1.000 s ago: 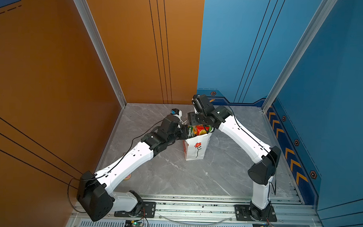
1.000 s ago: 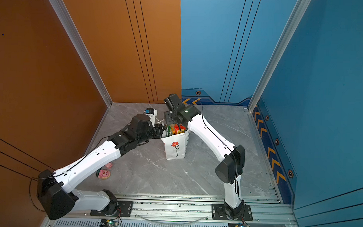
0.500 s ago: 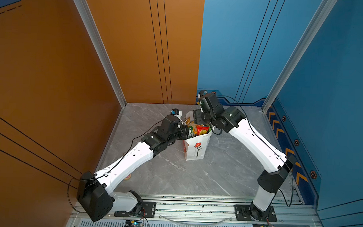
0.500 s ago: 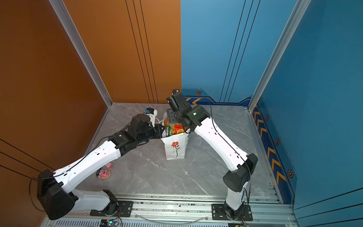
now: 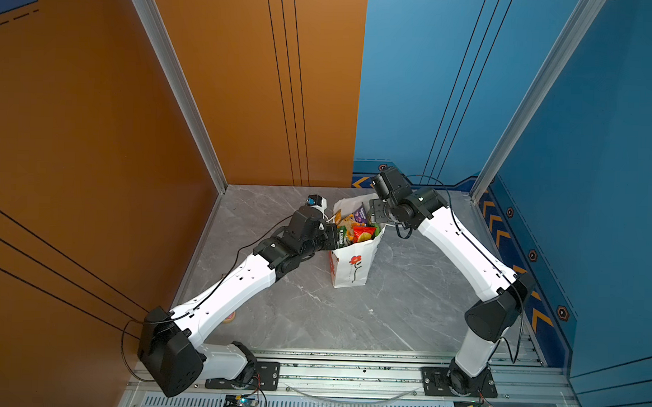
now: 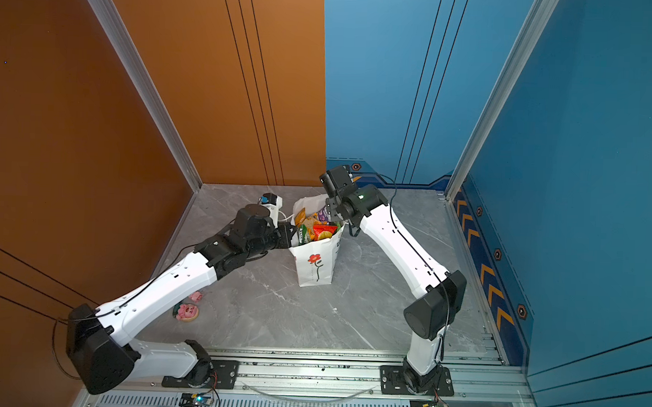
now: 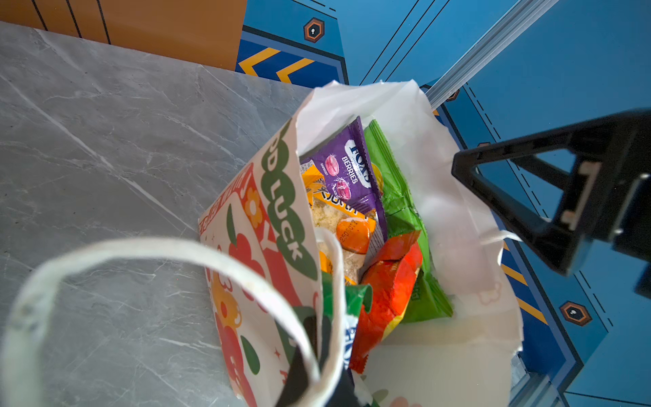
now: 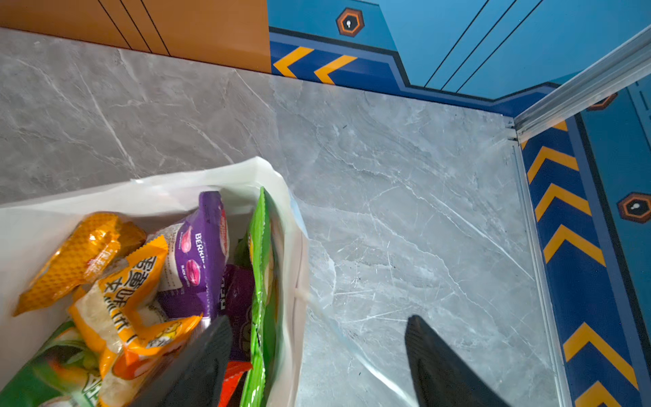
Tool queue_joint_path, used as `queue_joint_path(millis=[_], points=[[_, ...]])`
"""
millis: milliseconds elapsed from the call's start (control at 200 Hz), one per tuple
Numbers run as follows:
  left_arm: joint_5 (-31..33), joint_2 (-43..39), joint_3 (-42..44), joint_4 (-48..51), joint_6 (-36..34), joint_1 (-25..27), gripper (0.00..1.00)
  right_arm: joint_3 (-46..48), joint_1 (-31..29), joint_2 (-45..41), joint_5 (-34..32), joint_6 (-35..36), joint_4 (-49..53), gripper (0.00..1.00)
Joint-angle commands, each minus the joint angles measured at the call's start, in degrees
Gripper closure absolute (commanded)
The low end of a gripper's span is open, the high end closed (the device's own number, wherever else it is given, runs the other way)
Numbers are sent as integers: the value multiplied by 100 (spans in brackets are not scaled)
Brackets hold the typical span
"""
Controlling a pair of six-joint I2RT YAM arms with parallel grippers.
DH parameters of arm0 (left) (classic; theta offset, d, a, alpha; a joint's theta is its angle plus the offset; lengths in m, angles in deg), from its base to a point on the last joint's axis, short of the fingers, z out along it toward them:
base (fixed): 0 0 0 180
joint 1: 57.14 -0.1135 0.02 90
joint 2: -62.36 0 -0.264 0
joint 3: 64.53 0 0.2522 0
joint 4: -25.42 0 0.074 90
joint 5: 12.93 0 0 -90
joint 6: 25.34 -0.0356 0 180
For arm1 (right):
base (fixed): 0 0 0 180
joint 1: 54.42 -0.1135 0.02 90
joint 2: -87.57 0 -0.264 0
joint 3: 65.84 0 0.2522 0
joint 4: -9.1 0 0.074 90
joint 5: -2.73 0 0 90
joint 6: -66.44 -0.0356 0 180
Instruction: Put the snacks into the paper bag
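Left gripper (image 5: 335,239), reaching in from the near left past a pink round thing (image 6: 187,312) on the table (image 5: 313,316), is clamped shut on the near-left rim of the paper bag (image 5: 352,267), which stands upright mid-table with its mouth wide. Snacks (image 5: 355,228) fill it to the brim: a red packet (image 7: 387,282) toward the near rim, orange packets (image 8: 81,253), a purple berry packet (image 7: 348,169) and a green packet (image 7: 398,204) against the right wall. At the far-right rim the right gripper (image 8: 317,322) hangs with jaws spread and empty, one finger above the packets, its mate outside the wall. No packet shows on the table, so I judge the job nearly done, with only the bag's right rim left to grip and draw wider. That wants a careful close, so the inner finger catches paper and no foil, while the left pinch steadies the bag. Hidden: the bag's depths, so no count of packets; the left fingertips behind the cord handle (image 7: 141,246); and whatever table lies under the arms
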Motion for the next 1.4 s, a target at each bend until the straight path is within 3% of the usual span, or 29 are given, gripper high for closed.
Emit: queue_joint_path(millis=[0, 280, 370, 495, 646, 751, 1076, 1226, 1396], points=[[-87, -225, -167, -380, 22, -26, 100, 91, 58, 205, 345, -30, 195, 30], [8, -51, -289, -291, 190, -12, 100, -45, -19, 385, 894, 5, 108, 67], [9, -19, -367, -236, 303, -1, 100, -157, -116, 369, 955, 11, 112, 83], [-438, -129, -251, -795, 564, 29, 100, -21, -215, 62, 903, -116, -40, 100], [-651, -246, -197, -1136, 856, 106, 100, 630, -213, -782, 1086, -153, -707, 100], [266, -325, -609, -282, 819, 470, 100, 942, -244, -1218, 1632, 158, -1189, 100], [1331, -656, -996, -77, 704, 1074, 100, 1660, -127, -2415, 1853, 62, -1843, 100], [2508, -483, -1335, 1258, 1050, 1093, 100, 2293, 19, -2836, 2066, -139, -2057, 100], [2055, 129, -1566, 1819, 1142, 916, 100, 3516, 145, -2979, 2376, -650, -2520, 100]])
